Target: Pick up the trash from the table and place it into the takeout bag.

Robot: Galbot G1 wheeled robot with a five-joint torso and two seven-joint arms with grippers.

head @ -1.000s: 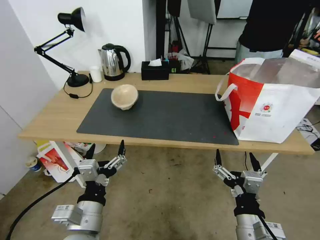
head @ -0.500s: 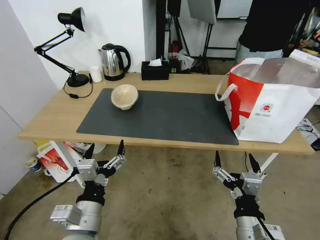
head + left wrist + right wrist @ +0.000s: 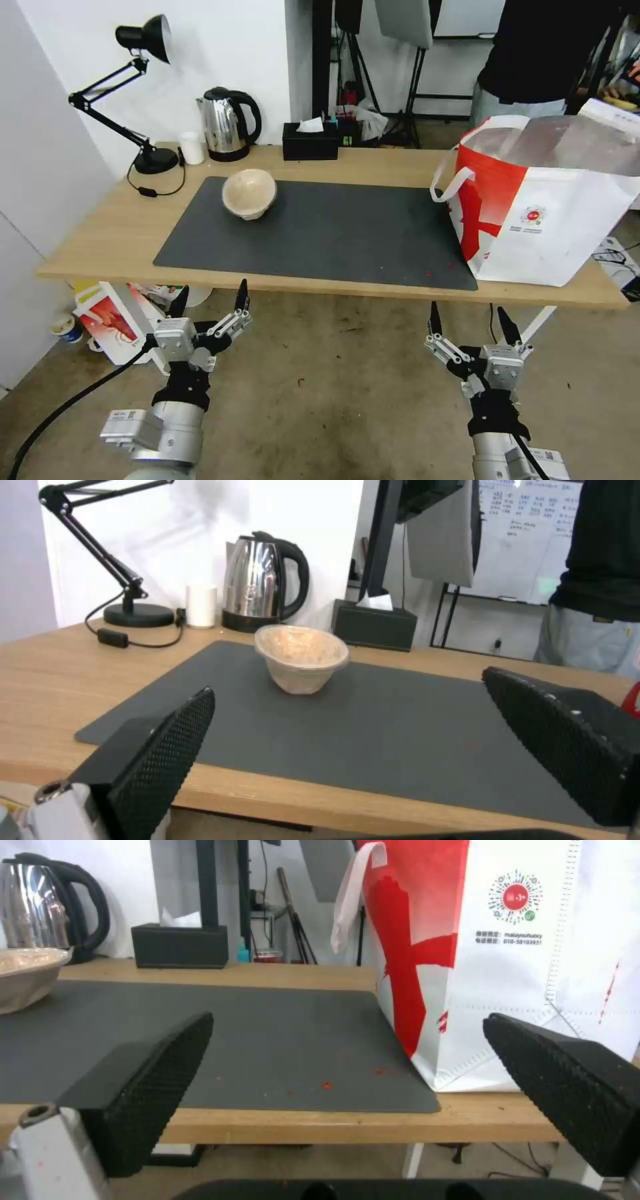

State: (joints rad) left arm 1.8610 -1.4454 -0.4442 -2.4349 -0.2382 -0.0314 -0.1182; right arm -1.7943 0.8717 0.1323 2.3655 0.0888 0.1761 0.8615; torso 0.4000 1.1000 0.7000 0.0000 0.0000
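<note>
Light-wood table carried a dark grey mat; mat's near edge sat just inside the table's front edge. Beige paper bowl stood on the mat's far-left part, open mat all around it. Takeout bag stood at the table's right end, touching the mat's right edge, mouth open. Lamp, kettle and tissue box lined the back edge. Left gripper and right gripper hung just in front of the front edge, above table height, jaws spread wide, holding nothing.
</note>
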